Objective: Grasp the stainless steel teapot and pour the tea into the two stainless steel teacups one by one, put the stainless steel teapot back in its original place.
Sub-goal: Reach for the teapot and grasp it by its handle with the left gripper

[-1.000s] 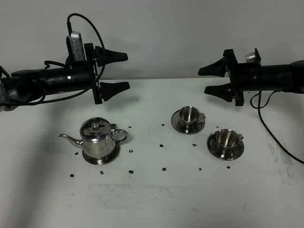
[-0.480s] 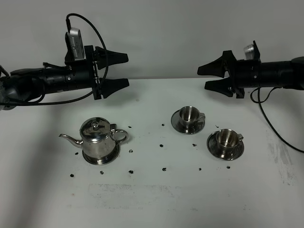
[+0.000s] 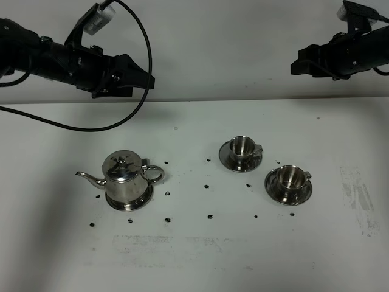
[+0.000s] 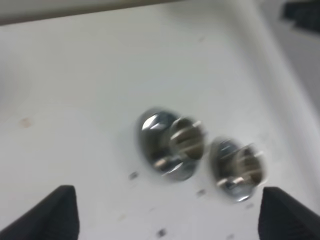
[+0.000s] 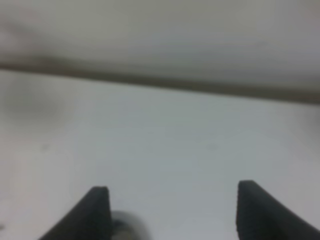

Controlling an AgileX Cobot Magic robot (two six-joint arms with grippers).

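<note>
White counter (image 3: 194,255): teapot (image 3: 124,176) back on its coaster (image 3: 129,205) at 8 o'clock, teacups (image 3: 242,152) at 3 o'clock. Your left end effector (image 3: 135,76) and right end effector (image 3: 299,64) hang spread, empty; the job is done.

We count one stainless steel teapot (image 3: 123,176) on one bench (image 3: 194,261), and one coaster dish (image 3: 129,207) under that pot. We count two stainless steel teacups (image 3: 242,146) (image 3: 290,177) and two saucers (image 3: 226,162) (image 3: 273,193), one beneath each cup. Above the bench we count two pincers: the left pincer (image 3: 144,78) and the right pincer (image 3: 298,66). The small dark specks (image 3: 209,216) run past a dozen; we cannot fix the figure.
</note>
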